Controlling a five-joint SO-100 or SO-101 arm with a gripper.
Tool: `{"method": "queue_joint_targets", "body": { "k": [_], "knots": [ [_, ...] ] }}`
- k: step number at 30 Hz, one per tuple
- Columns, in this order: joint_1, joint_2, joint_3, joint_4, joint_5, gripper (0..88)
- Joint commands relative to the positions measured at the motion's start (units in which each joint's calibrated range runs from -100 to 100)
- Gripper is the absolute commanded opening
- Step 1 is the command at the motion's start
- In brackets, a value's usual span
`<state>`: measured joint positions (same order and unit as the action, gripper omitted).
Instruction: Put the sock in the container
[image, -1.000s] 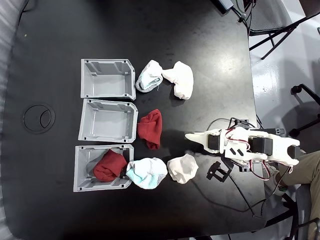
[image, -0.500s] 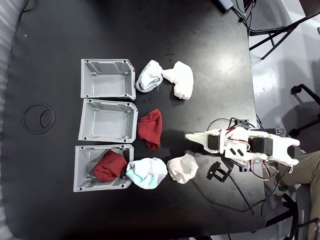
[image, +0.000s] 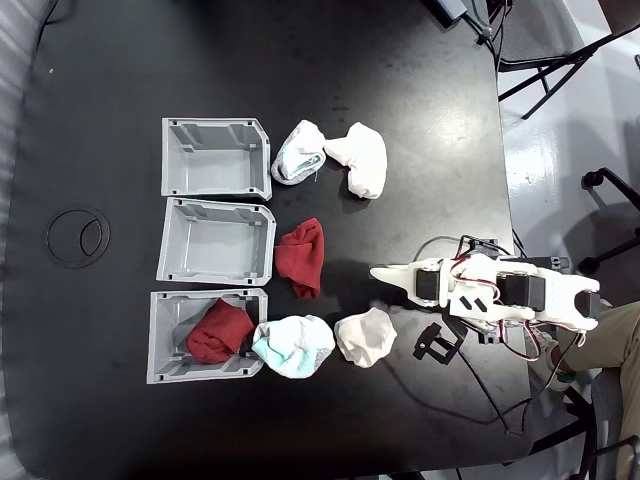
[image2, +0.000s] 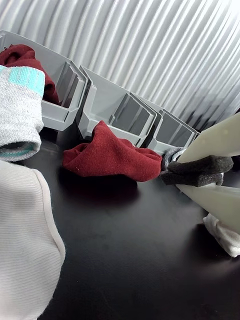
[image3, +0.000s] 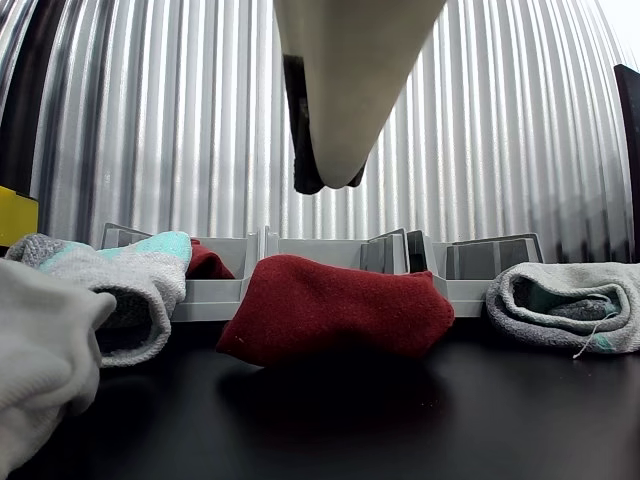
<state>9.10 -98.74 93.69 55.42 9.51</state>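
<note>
A dark red sock (image: 300, 257) lies crumpled on the black table, touching the open side of the middle grey container (image: 218, 242), which is empty. This sock also shows in the wrist view (image2: 107, 155) and the other view (image3: 335, 308). A second dark red sock (image: 218, 330) rests inside the lower container (image: 160, 340). The upper container (image: 215, 158) is empty. My gripper (image: 378, 272) hovers to the right of the loose sock, apart from it and pointing toward it. Its jaws are shut with nothing between them (image2: 169, 175) (image3: 325, 185).
White-and-teal socks (image: 298, 152) (image: 293, 346) and plain white socks (image: 360, 158) (image: 365, 336) lie to the right of the upper and lower containers. A ring (image: 78, 236) lies at the left. Cables and a black part (image: 435, 343) sit near the arm base.
</note>
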Motion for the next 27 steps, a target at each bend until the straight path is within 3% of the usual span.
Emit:
{"method": "queue_joint_targets", "body": {
  "k": [1,14,27],
  "knots": [
    [-0.2,0.2,-1.9,-0.6,-0.3,1.3],
    [-0.3,4.3,-12.4,-0.3,-0.2,1.2],
    [0.2,44.1,-40.6,-0.1,-0.4,1.2]
  ]
}}
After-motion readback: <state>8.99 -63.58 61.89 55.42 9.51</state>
